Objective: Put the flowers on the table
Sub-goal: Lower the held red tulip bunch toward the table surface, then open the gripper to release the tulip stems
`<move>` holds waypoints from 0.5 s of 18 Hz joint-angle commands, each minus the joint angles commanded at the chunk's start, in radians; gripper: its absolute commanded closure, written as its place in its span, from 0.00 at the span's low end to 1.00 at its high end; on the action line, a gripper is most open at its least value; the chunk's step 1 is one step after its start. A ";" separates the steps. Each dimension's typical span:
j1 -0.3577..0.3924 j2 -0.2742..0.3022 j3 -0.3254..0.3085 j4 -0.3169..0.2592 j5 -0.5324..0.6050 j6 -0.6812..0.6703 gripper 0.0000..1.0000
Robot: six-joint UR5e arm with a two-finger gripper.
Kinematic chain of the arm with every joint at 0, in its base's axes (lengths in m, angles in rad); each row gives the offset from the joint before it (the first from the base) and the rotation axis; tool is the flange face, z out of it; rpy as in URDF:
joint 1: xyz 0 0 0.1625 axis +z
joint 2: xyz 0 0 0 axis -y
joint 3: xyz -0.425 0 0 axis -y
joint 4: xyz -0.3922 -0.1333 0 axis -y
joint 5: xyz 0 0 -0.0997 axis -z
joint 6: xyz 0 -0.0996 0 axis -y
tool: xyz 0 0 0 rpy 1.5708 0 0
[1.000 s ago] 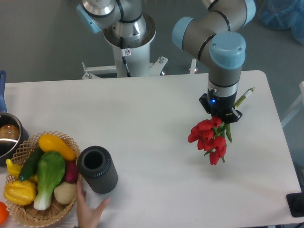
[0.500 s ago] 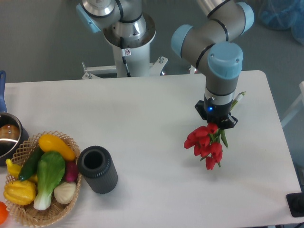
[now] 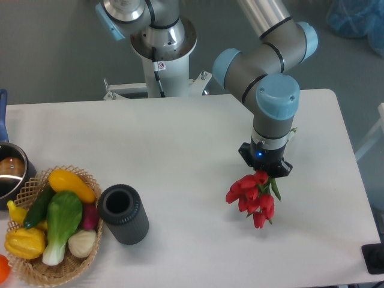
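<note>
The gripper (image 3: pixel 264 170) is clamped on the stems of the flowers (image 3: pixel 251 195), whose red buds hang over the right part of the table (image 3: pixel 180 150). The step looks like the carry; next comes lowering them flat and letting go.

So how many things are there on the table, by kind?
Flower bunches: 1, the flowers, held by the end effector
Vases: 1, the dark vase
Baskets: 1, the wicker basket of vegetables
Pots: 1, the pot
Loose fruits or vegetables: 1, the orange-red one beside the basket
Total: 5
</note>
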 joint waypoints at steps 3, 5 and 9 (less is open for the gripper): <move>0.002 0.005 0.000 0.000 -0.003 -0.003 0.69; 0.003 0.005 0.000 0.000 -0.020 -0.005 0.65; 0.006 0.008 -0.002 0.000 -0.029 -0.003 0.54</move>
